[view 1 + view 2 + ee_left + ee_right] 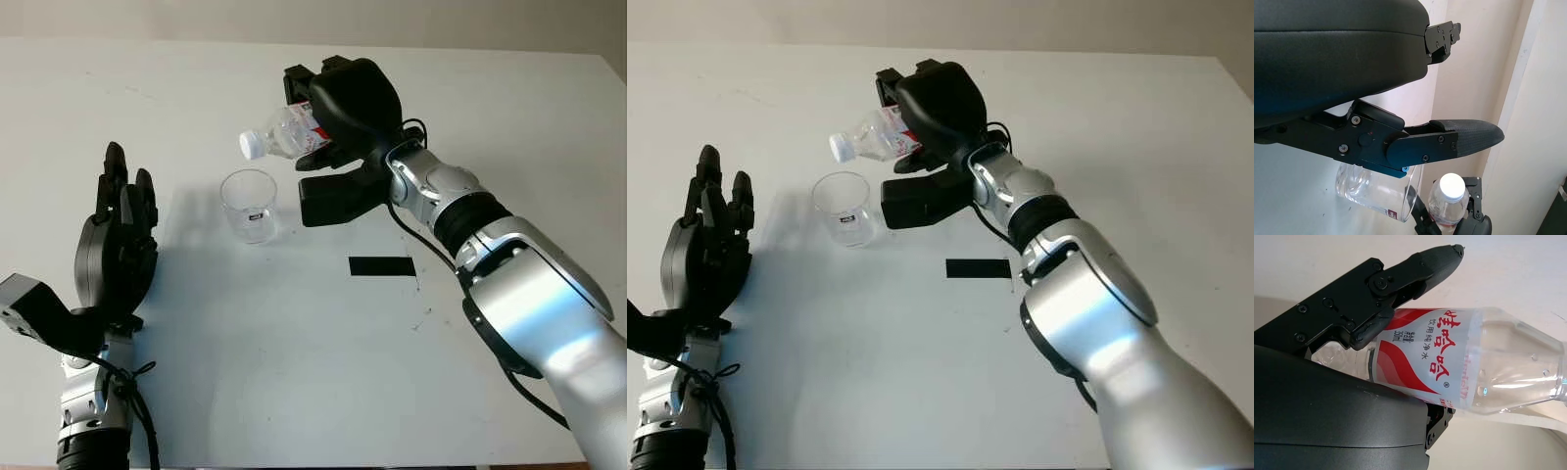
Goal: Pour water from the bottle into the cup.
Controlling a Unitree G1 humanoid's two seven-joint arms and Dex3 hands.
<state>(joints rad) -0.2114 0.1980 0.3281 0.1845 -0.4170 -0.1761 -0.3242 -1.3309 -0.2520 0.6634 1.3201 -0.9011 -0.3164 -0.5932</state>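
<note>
Clear plastic water bottle (284, 131) w/ white cap (252, 145) and red-and-white label is gripped in the black three-finger right hand (345, 113), held above the white table (294, 343) at centre-far area. Bottle is tipped nearly sideways, cap end pointing twd the robot's left and slightly down, cap on; cap sits just above and a bit beyond the rim of the clear plastic cup (249, 206), not touching it. Right wrist view shows fingers (1415, 271) wrapped over the label w/ a few droplets in the shoulder of the bottle. Cup stands upright on the table, just beside the right hand's lower finger; can't tell if any water is in it. Black left hand (120, 235) is open, holding nothing, raised at the near-left side, fingers pointing away from the robot, well apart from the cup. Small black rectangular tape patch (381, 265) lies flat on the table near the right forearm (441, 196).
</note>
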